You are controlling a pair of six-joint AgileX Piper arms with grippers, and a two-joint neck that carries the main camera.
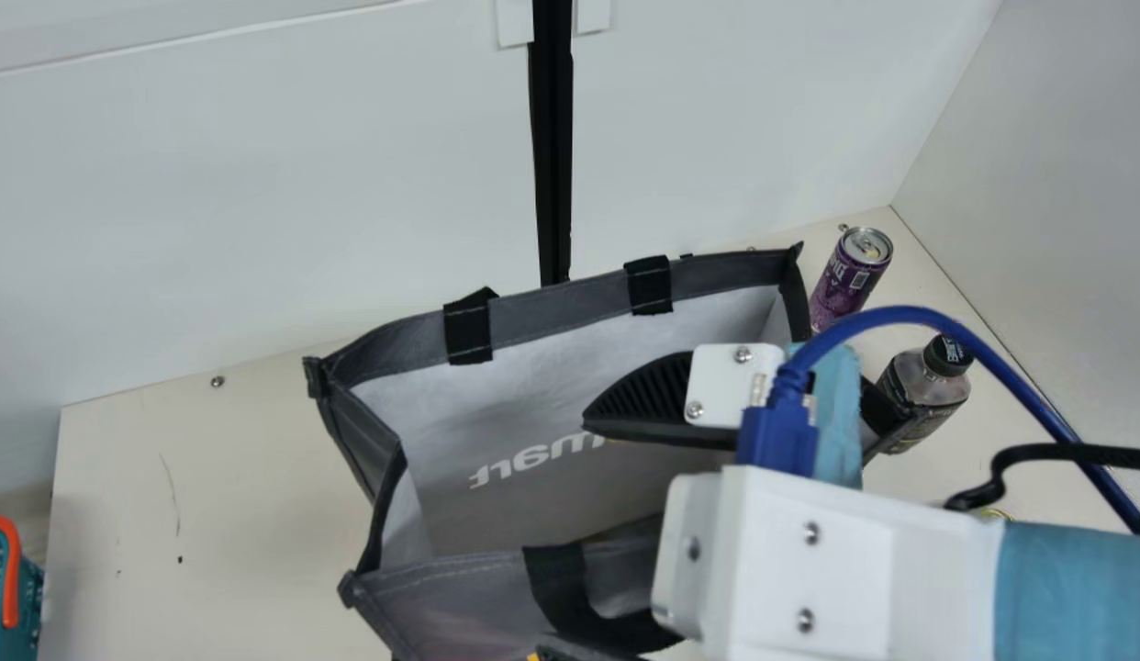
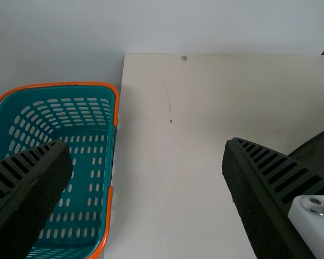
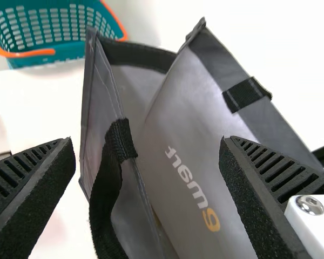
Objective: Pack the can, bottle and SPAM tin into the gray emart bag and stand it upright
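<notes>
main view: the purple can [image 1: 843, 280] stands upright, silver lid up, outside the gray emart bag [image 1: 556, 303]. the clear bottle [image 1: 926, 390], dark-labelled and black-capped, stands nearby. the right gripper [image 1: 744, 418] is set wide: one finger above the bag, the other overlapping the bottle; contact cannot be determined. bag: upright, mouth open, floor partly hidden.

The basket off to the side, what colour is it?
Teal green, with an orange rim; the basket shows best in the left wrist view.
</notes>
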